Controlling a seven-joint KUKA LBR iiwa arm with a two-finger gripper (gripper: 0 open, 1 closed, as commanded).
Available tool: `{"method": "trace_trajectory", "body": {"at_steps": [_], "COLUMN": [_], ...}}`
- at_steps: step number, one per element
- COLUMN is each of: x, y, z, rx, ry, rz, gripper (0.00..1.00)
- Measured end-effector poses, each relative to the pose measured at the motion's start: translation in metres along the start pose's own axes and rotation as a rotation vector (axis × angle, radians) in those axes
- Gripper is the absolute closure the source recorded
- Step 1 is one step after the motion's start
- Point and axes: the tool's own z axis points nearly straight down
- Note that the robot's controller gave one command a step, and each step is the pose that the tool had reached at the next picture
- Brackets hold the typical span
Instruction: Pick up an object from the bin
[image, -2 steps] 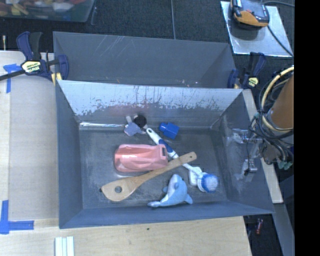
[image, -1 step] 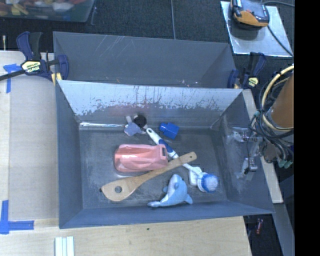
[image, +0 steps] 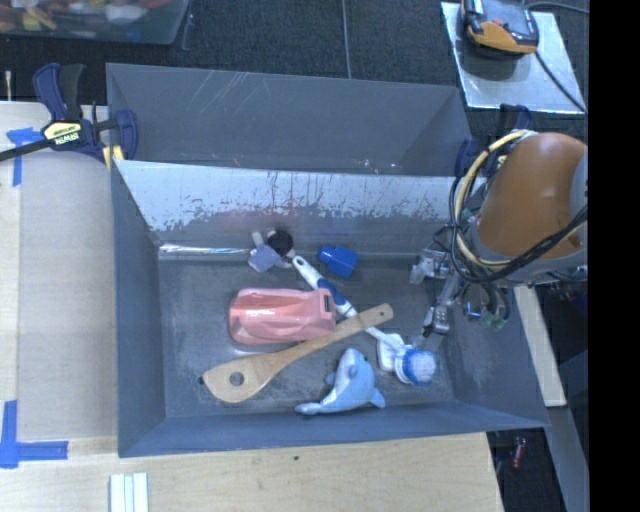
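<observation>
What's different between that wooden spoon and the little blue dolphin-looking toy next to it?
Colour: the wooden spoon is tan, the blue toy pale blue. Shape: the spoon is long and slim, with a hole in its bowl; the toy is short and chunky, with fins and a tail. Pose: the spoon lies slantwise across the middle; the toy lies closer to the wall at the view's bottom. Both rest loose on the bin floor.

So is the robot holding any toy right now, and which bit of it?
Nothing seems held. The end effector hangs at the right side of the bin, near the white and blue thing lying on the floor.
</observation>
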Motion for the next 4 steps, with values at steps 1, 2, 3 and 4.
{"method": "trace_trajectory", "body": {"at_steps": [1, 2, 3, 4], "x": [0.023, 0.044, 0.067, 0.081], "y": [0.000, 0.090, 0.077, 0.133], "z": [0.017, 0.034, 0.081, 0.079], "rx": [0.002, 0.004, 0.005, 0.008], "ry": [-0.001, -0.002, -0.011, -0.020], "rz": [-0.214, -0.473, -0.399, -0.872], "gripper": [0.00, 0.00, 0.00, 1.00]}}
